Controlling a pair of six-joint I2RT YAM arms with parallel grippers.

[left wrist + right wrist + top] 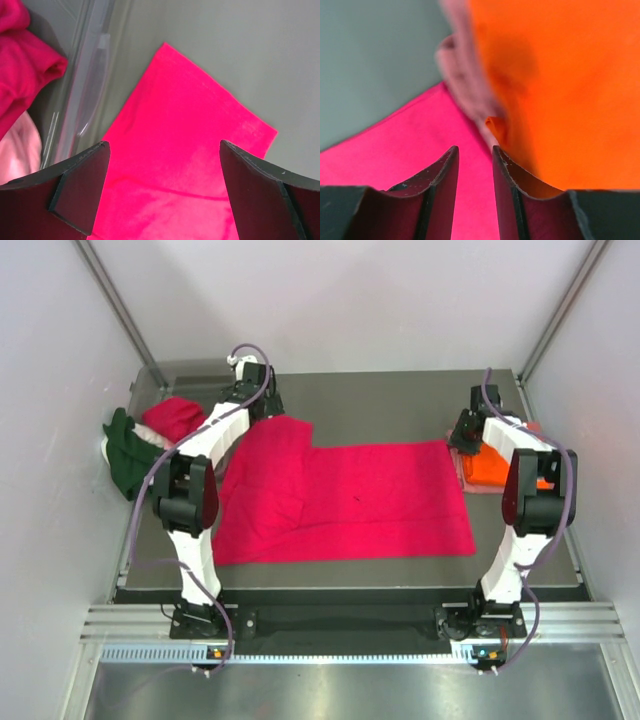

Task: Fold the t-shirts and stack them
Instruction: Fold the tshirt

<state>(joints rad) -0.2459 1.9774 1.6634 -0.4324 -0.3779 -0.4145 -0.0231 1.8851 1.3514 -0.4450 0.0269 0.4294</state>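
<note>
A crimson red t-shirt (340,500) lies spread flat across the table. My left gripper (262,405) hovers over its far left corner, jaws wide open and empty; the left wrist view shows the gripper (164,142) above that corner of the shirt (185,140). My right gripper (462,432) is at the shirt's far right corner. Its jaws (475,147) stand only a narrow gap apart over the crimson cloth (395,150), holding nothing that I can see. Beside it lies a folded orange t-shirt (500,465) (560,85) on top of a salmon pink one (470,480) (465,75).
A clear grey plastic bin (150,375) (85,100) stands at the far left. It holds another crimson shirt (172,418) (25,60) and a pale pink one (20,145), and a dark green shirt (125,450) hangs over its side. Enclosure walls stand on both sides.
</note>
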